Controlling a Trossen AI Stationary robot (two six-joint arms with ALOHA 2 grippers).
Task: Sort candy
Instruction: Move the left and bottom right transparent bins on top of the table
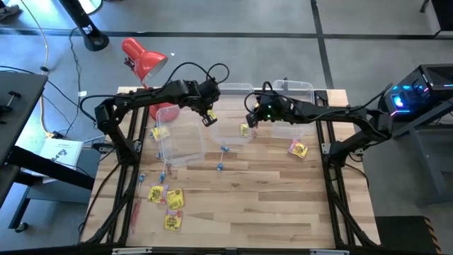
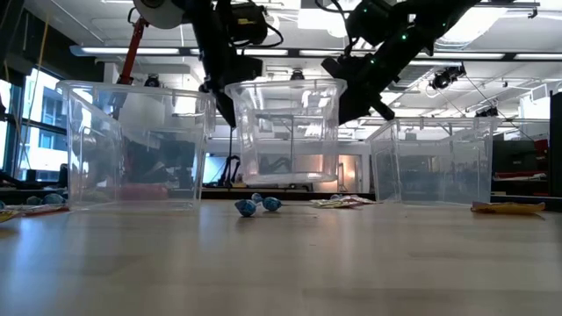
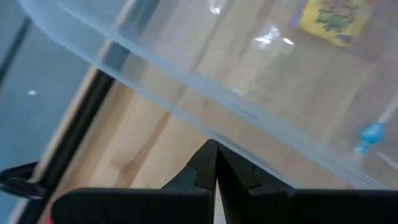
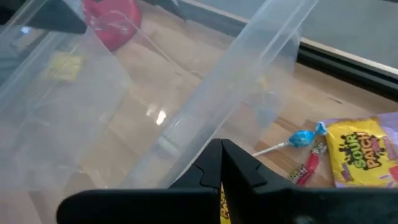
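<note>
Both arms reach in over the far half of the table, and between them a clear plastic bin hangs off the wood, lifted above the tabletop in the low view. The left gripper is clenched on the bin's rim at one side, its fingers pressed together with the clear wall just ahead of them. The right gripper is clenched too, its tips meeting at the bin's opposite edge, though the wrist view is too crowded by the plastic to say exactly how much of the rim sits between them. Another clear bin rests left of centre, and a third stands at the far edge. Most of the candy lies loose on the table: yellow packets cluster near the front left corner, one yellow packet lies toward the right edge, and another sits under the raised bin. Blue-wrapped pieces are scattered around the middle. A red lamp stands on the table near the far left corner.
</note>
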